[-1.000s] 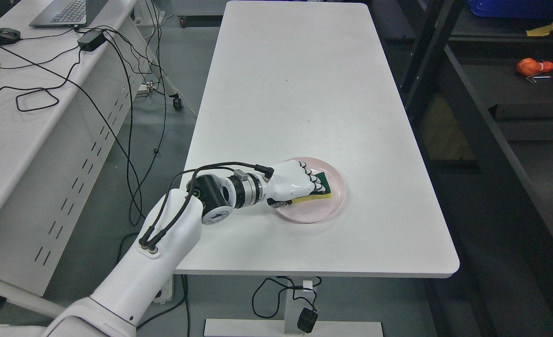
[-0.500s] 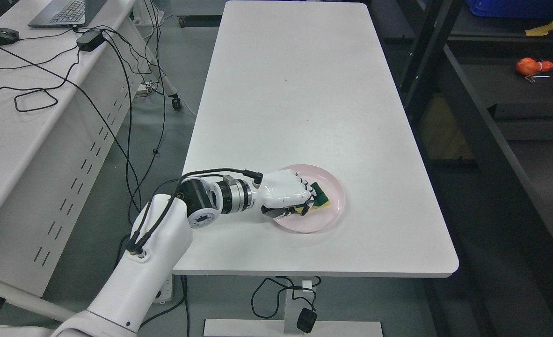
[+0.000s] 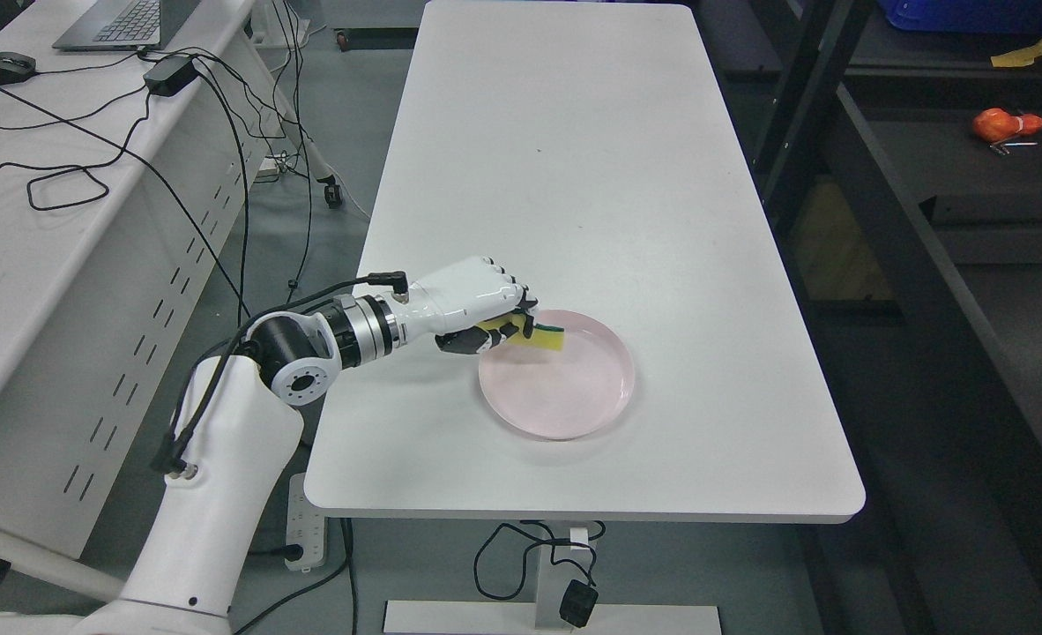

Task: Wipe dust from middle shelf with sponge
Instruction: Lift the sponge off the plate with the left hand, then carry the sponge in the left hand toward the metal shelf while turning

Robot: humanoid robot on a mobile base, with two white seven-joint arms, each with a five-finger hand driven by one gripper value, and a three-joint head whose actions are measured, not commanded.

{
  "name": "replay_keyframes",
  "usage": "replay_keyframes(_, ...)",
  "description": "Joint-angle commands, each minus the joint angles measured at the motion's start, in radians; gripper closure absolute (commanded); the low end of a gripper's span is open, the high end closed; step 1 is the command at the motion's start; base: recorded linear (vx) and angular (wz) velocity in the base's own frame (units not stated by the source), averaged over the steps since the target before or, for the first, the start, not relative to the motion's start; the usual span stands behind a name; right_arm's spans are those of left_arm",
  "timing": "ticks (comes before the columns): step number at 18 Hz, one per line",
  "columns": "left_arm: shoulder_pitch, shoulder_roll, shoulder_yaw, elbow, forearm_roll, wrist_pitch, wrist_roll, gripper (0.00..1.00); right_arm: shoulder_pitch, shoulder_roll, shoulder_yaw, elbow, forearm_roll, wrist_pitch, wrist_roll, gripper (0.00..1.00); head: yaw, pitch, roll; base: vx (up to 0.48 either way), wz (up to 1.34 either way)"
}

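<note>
The left hand (image 3: 477, 304) has its fingers curled tight around the sponge (image 3: 540, 337), whose yellow body and thin green edge stick out past the knuckles, above the far-left rim of the pink plate (image 3: 574, 414). The plate sits on the white table (image 3: 574, 159) and holds nothing else. The sponge looks lifted clear of the plate, though the view from above makes the gap hard to judge. The right arm is out of view. The step in hand appears to be lifting the sponge up off the plate, with the dark shelving (image 3: 971, 291) at the right of the picture, well apart from the hand and across the table. To do this well, the grip should stay firm enough that the soft sponge does not twist or slip out, yet leave a good part of it proud of the fingers so it, not the knuckles, meets the shelf. The arm should rise enough to clear the plate rim before it swings across. Reaching the shelf will likely call for the base to turn or move, since it lies on the side opposite the working arm.
</note>
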Motion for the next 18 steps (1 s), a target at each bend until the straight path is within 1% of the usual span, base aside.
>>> replay_keyframes(1,-0.004,0.098,0.164,-0.187,0.096,0.000,-0.001,1.00,0.000,-0.017,0.000,-0.017,0.000,0.001,0.000,0.00,0.0000,0.000,0.000,0.000,0.00)
replay_keyframes(4,-0.008,0.093,0.166,-0.256,0.101,0.000,-0.004,1.00,0.000,-0.017,0.000,-0.017,0.000,0.001,0.000,0.00,0.0000,0.000,0.000,0.000,0.00)
replay_keyframes(6,-0.013,0.090,0.166,-0.276,0.105,0.000,-0.011,1.00,0.000,-0.017,0.000,-0.017,0.000,0.001,0.000,0.00,0.0000,0.000,0.000,0.000,0.00)
replay_keyframes(8,-0.014,0.088,0.166,-0.281,0.127,0.000,-0.014,1.00,0.000,-0.017,0.000,-0.017,0.000,0.001,0.000,0.00,0.0000,0.000,0.000,0.000,0.00)
replay_keyframes(18,-0.007,0.084,0.164,-0.296,0.128,0.000,-0.015,1.00,0.000,-0.017,0.000,-0.017,0.000,0.001,0.000,0.00,0.0000,0.000,0.000,-0.024,-0.06)
